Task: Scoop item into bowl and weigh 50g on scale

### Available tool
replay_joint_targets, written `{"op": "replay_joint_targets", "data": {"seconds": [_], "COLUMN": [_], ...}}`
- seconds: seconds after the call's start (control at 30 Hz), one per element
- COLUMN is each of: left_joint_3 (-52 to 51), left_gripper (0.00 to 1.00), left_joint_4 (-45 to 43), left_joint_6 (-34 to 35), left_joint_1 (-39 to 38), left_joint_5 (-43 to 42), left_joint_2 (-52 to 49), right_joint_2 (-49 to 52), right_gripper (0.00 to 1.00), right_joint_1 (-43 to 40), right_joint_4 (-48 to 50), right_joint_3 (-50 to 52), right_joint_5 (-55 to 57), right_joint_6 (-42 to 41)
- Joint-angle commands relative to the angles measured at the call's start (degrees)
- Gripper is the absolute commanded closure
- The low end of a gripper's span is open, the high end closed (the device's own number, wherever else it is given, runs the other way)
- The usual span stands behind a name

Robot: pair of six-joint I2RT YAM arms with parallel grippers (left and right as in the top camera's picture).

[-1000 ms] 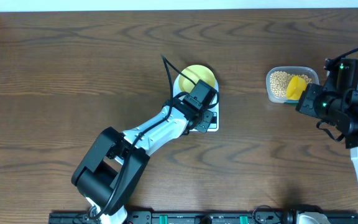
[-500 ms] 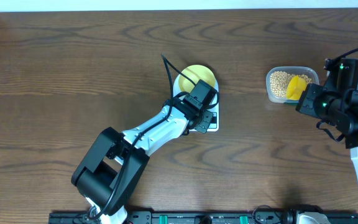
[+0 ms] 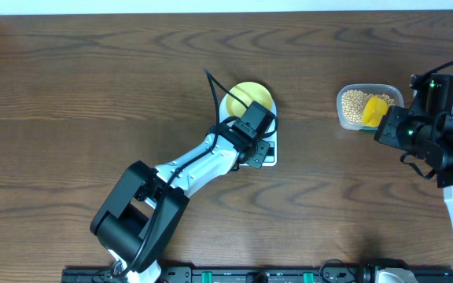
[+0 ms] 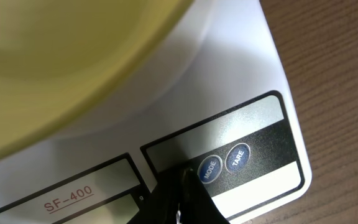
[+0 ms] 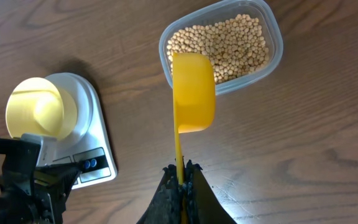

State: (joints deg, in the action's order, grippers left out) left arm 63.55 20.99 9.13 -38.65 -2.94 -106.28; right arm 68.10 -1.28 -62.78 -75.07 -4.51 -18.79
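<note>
left gripper (image 4: 182,183): dark fingers pressed together into one wedge, tip down on the scale (image 4: 241,68) control panel right beside the round blue MODE button (image 4: 209,168); TARE button (image 4: 237,157) just next to it; red underlined SF-400 label (image 4: 68,198) on the grey strip; scale body is smooth glossy white plastic with rounded corners, sitting on dark wood-grain table (image 3: 93,79); bowl (image 5: 35,107) is pale yellow, round, shallow, sits on the scale platform at the end away from the buttons; right gripper (image 5: 180,186) is pinching the thin handle of a bright yellow plastic scoop (image 5: 193,93); scoop cup is smooth, rounded, hangs over the near rim of the clear rounded-rectangular tub (image 5: 273,46); beans (image 5: 229,43) are small, round, matte beige, all lying in the tub, well apart from the scale
</note>
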Motion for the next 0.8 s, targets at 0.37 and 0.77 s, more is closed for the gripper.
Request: {"op": "replay_joint_targets", "data": {"seconds": [0.37,0.77], "left_joint_3": [-5.97,-5.95], "left_gripper": [0.93,0.93], "left_joint_4": [-1.01,-2.16], "left_joint_6": [-0.31,-0.33], "left_joint_1": [0.37,0.37], "left_joint_5": [5.53,5.31], "left_joint_2": [-2.38,-2.47], "right_joint_2": [0.07,0.07], "right_gripper": [0.99,0.99], "right_joint_1": [-0.13,-0.13], "right_joint_4": [-0.07,-1.11], "right_joint_3": [-0.94,-0.94], "right_joint_5": [-0.15,-0.17], "right_joint_6": [0.83,0.83]}}
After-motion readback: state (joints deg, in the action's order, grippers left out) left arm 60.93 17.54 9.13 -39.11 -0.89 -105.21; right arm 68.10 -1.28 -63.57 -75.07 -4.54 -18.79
